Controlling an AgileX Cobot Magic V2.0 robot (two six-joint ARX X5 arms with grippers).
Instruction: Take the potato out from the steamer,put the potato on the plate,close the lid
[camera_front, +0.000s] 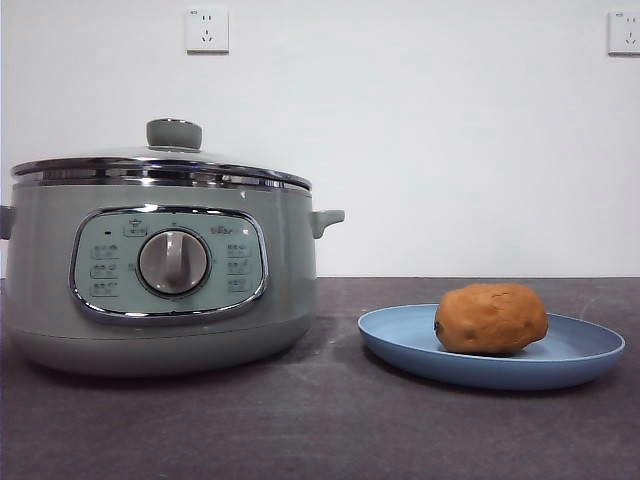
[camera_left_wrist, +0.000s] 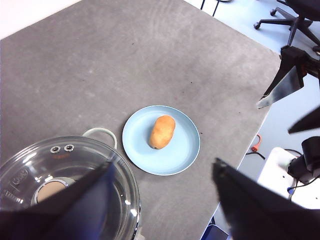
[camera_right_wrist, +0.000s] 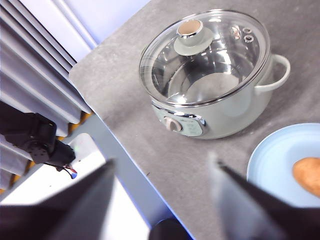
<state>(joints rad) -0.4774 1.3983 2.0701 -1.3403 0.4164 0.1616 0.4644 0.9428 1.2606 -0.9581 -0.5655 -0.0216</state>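
Orange-brown oval potato is lying on the shallow light-blue round plate, beside the sage-green round steamer, not touching it. Domed glass lid with green knob is sitting on the steamer. Left gripper is hovering high above the lid edge, jaws spread, empty. Right gripper is hanging high off the table edge, jaws apart, empty.

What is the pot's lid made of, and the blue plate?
The lid looks like clear glass, since you see the pot's inside through it, with a shiny metal rim. The plate looks matte, maybe plastic or glazed ceramic; hard to tell.
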